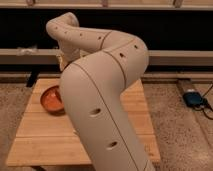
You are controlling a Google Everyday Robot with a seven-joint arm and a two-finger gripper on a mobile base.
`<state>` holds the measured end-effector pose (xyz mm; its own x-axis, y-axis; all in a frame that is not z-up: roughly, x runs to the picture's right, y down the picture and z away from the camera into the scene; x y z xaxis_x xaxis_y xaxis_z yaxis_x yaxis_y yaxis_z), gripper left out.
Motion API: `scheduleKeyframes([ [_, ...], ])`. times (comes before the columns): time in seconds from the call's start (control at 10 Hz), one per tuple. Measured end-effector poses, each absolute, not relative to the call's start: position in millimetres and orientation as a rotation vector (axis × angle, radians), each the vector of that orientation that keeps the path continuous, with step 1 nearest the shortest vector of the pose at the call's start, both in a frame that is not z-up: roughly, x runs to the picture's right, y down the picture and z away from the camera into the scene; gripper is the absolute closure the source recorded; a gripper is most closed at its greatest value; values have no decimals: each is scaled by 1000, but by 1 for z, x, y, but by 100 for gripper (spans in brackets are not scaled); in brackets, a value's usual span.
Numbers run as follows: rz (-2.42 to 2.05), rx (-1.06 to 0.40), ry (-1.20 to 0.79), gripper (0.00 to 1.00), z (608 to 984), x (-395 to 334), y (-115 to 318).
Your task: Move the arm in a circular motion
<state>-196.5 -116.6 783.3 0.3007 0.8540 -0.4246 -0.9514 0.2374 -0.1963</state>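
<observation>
The arm (100, 95) is cream-white, made of thick tubular segments with bulbous joints and small dark holes. It fills the middle of the camera view. It rises from the bottom centre, bends at an elbow (125, 55) and reaches left to a joint at the upper left (62, 25). From there it turns down toward the back edge of the wooden table (35, 140). The gripper (65, 59) is at that end, above the table's back left, mostly hidden behind the arm.
An orange-red bowl (50, 100) sits on the left of the table, partly covered by the arm. A dark blue device (192, 97) with a cable lies on the floor at right. A grey ledge (175, 56) runs along the back under dark windows.
</observation>
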Motion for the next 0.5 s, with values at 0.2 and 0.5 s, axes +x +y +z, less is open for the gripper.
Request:
scheduleKeyframes([
  [0.2, 1150, -490, 180, 20, 756, -239, -95],
  [0.5, 1001, -525, 89, 20, 713, -291, -57],
])
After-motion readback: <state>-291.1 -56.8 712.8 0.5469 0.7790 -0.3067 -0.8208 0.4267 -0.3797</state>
